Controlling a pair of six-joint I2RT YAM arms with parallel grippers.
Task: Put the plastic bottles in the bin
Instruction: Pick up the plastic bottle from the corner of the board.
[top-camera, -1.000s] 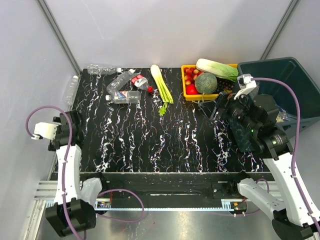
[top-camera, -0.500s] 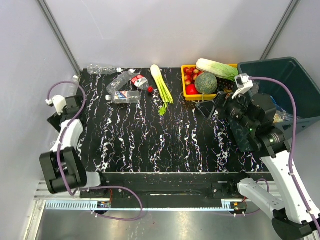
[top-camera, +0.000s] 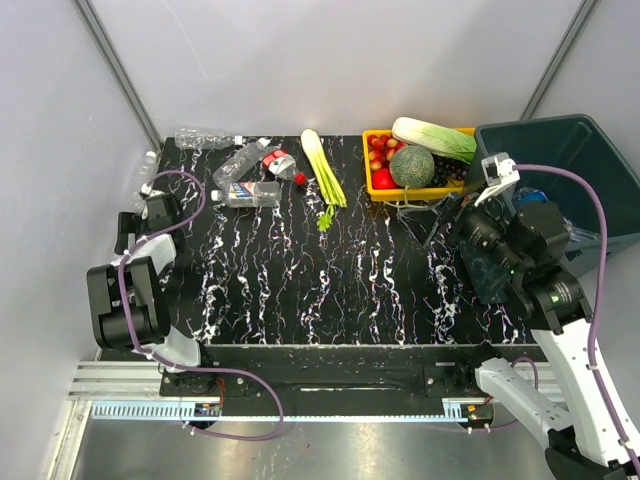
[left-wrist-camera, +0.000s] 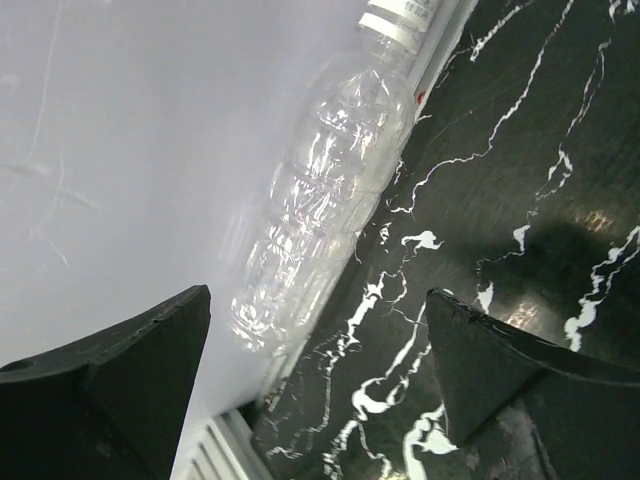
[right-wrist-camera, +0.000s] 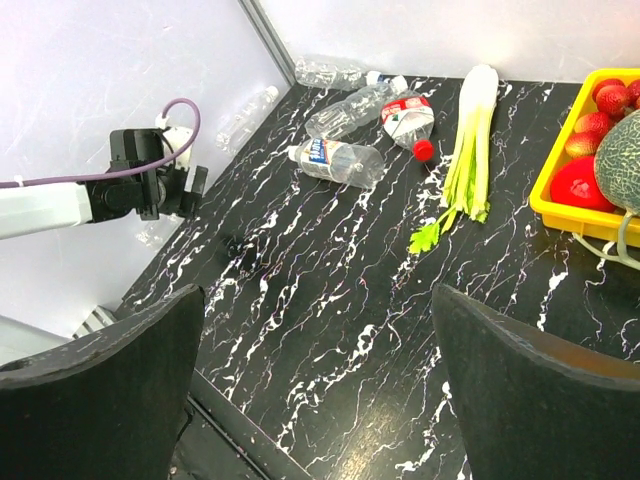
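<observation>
Along the near-left edge of the black, white-veined bench (top-camera: 330, 280), the left gripper (left-wrist-camera: 312, 310) stands wide and empty, aimed at a ribbed clear plastic bottle (left-wrist-camera: 320, 200) that lies lengthwise against the pale side wall (left-wrist-camera: 110, 120), white cap pointing away. Picking this one up looks like the step in hand. The wall leaves its outer finger little room, so it seems wise to come in low and centred, or to nudge the bottle onto open bench first. It should then close gently across the ribbed middle, since thin plastic may buckle or squirt free. Over the right side, the right gripper (right-wrist-camera: 318, 300) is equally wide and holds nothing. Farther back lie a blue-labelled bottle (top-camera: 245, 193), a red-labelled bottle (top-camera: 280, 163) and a crumpled clear bottle (top-camera: 243, 158), with a long clear bottle (top-camera: 203, 137) at the far-left corner. With another clear bottle along the left wall, that makes six bottles outside the one dark teal-grey rectangular plastic bin (top-camera: 530, 123) at far right, whose contents I cannot make out. Also present are one pale green celery bunch (top-camera: 322, 168), one small yellow tray (top-camera: 367, 165) and one round green melon (top-camera: 411, 166).
</observation>
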